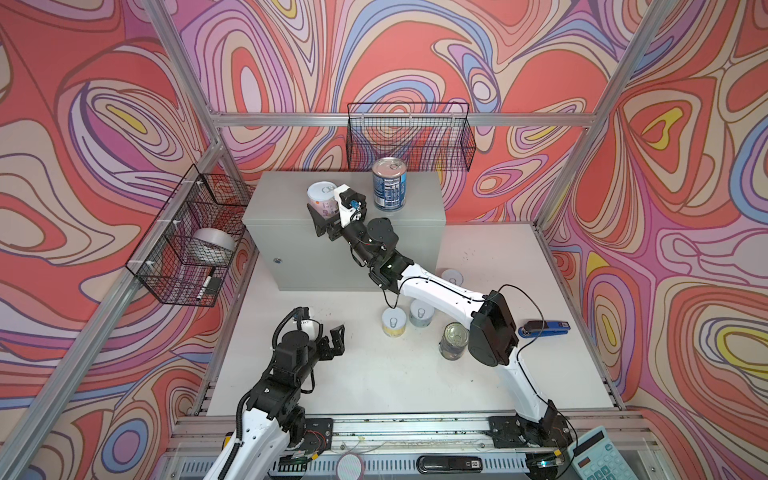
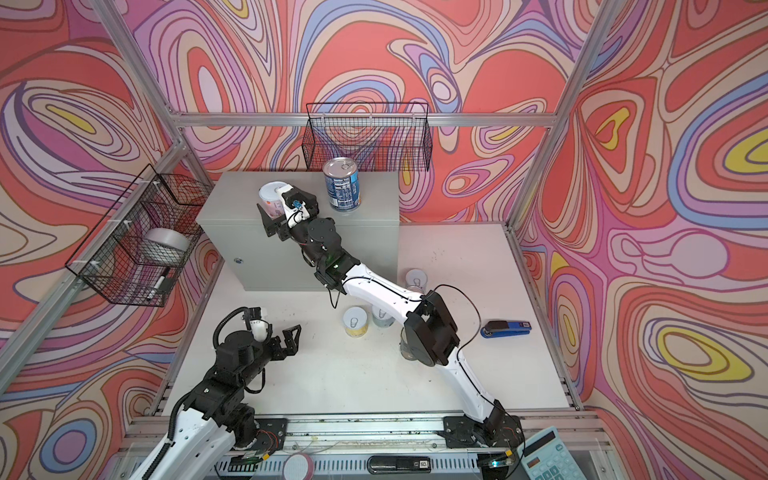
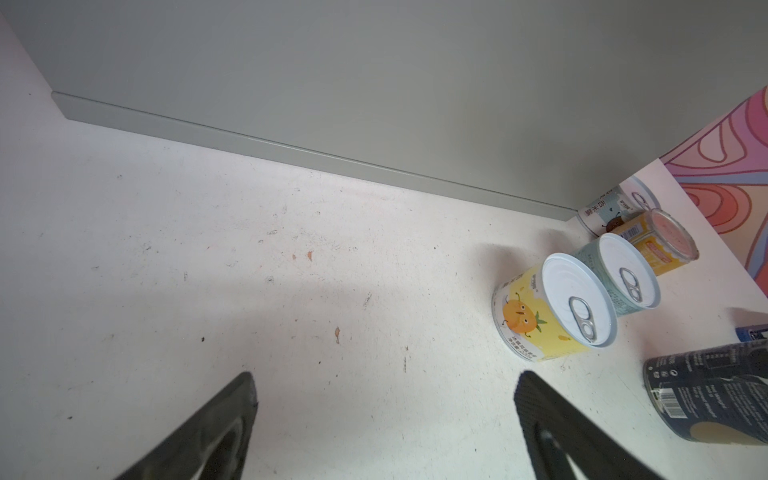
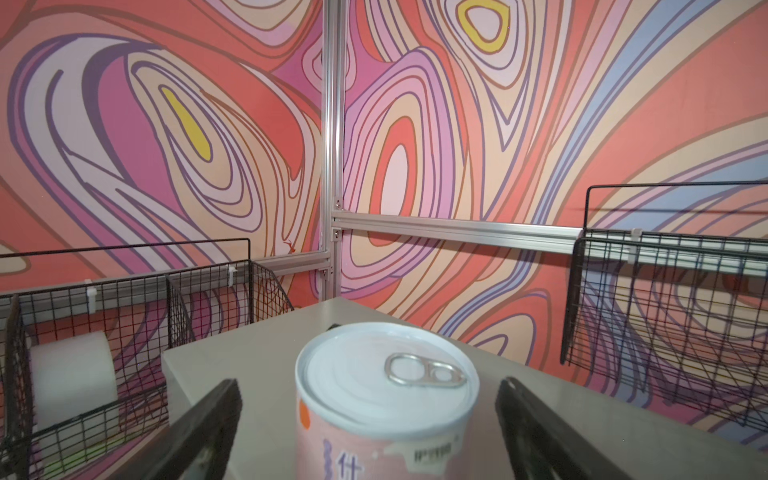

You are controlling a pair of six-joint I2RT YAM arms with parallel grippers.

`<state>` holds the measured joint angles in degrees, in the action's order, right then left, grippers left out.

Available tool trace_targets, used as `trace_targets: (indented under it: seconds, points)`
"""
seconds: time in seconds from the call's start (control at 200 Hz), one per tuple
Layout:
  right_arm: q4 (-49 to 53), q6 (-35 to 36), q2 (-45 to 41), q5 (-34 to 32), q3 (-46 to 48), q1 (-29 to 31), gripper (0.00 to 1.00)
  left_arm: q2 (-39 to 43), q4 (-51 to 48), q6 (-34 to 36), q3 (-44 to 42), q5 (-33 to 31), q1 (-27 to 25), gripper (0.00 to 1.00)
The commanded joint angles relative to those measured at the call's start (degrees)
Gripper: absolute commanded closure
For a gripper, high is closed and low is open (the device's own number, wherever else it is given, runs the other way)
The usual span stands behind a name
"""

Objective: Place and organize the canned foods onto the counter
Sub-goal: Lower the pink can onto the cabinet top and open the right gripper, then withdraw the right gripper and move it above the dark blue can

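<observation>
Nearest the robot's base, the left claw (image 1: pixel 332 343) hangs released above the white surface (image 1: pixel 374 374); the left wrist view shows its 2 fingers (image 3: pixel 208 428) spread wide over bare tabletop with nothing between them.

Mid-scene, in a top view, 3 cans show clearly: a yellow can (image 1: pixel 393 323), a pale-blue can (image 1: pixel 420 312) just beside it, and a tall dark can (image 1: pixel 454 340) partly behind the right arm's elbow. A white can (image 1: pixel 453 276) peeks out behind the forearm. The left wrist view alone reveals an orange can (image 3: pixel 656 243) standing upright between the pale-blue can and the white can, hidden by the arm in both top views. A blue stapler (image 1: pixel 543 328) lies well apart to the right.

Farther back stands the grey counter (image 1: pixel 291 257), its lock visible only in the top views. On its top are 2 cans: a pink can (image 1: pixel 322 203) and a tall blue can (image 1: pixel 388 185), apart from each other. The right claw (image 4: pixel 365 432) is released, its fingers on either side of the pink can; the right wrist view shows clear gaps on both sides, which the top views hide.

Farthest, 2 wire baskets (image 1: pixel 409 137) hang on the walls; the left one holds a tape roll (image 1: pixel 212 247).
</observation>
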<state>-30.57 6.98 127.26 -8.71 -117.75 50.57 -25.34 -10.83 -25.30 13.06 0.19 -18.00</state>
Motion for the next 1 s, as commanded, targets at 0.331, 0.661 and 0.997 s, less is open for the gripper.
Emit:
trace_targets:
  seconds: [0.331, 0.661, 0.997]
  points:
    - [0.74, -6.42, -31.83, 0.62, 34.73, 0.23, 0.02, 1.4, 2.19, 0.61, -1.11, 0.85, 0.16, 0.0]
    - [19.15, -8.91, -53.43, -7.12, 55.04, 0.23, 0.02, 2.85, 2.97, 1.74, -1.61, 3.66, 0.07, 0.0]
    - [59.28, -22.37, -69.87, -18.25, 58.62, 0.16, 0.01, -7.07, 6.39, 4.46, 2.67, 9.62, -0.82, 0.02]
